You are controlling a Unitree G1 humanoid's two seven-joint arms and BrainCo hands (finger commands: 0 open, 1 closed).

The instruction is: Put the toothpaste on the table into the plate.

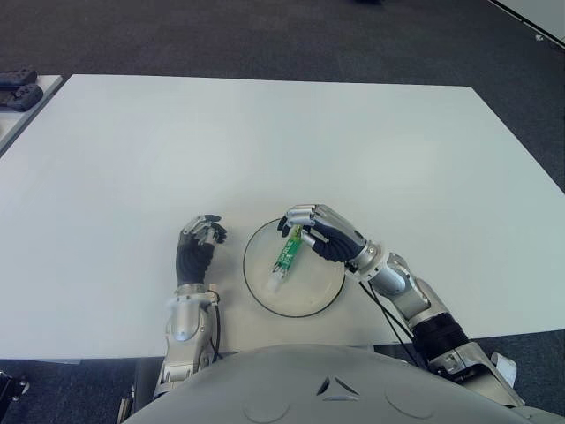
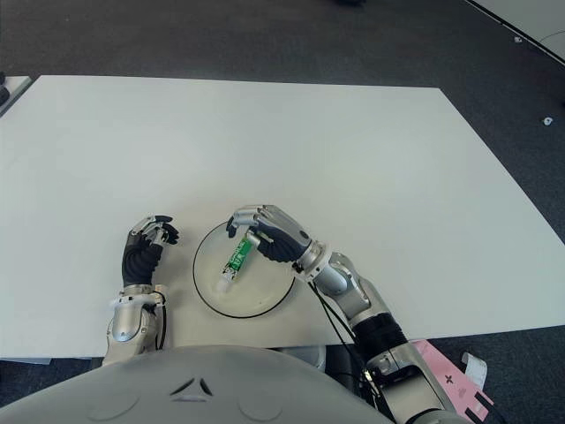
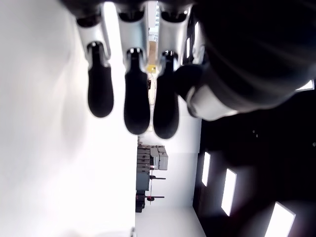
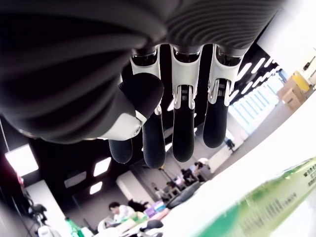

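The toothpaste (image 1: 287, 253) is a slim green tube with pale printed lettering and a white cap at the end nearest the robot. It is lying inside the plate (image 1: 328, 293), slanted, its capped end pointing toward the robot's body and its upper end reaching up under the right hand (image 1: 316, 231). In the right wrist view the tube (image 4: 266, 197) is showing as a green, translucent-looking body with small print along it.

The plate is a round, clear or white dish with a dark rim, sitting near the table's front edge, just right of the left hand (image 1: 199, 243).

The right hand is hovering over the far right part of the plate, with its fingers (image 4: 183, 133) hanging loosely extended and apart from the thumb. From the head views the fingertips are appearing right at the tube's upper end; the wrist view is showing the fingers relaxed with nothing clasped between them, so the hand is reading as released rather than gripping.

The left hand is showing just left of the plate, fingers (image 3: 136, 106) curled inward and holding nothing.

The table (image 1: 265, 141) is a broad, plain white surface. Beyond it dark grey carpet (image 1: 265, 35) is covering the floor, and 2 dark objects are sitting on a second pale surface at the far left corner.
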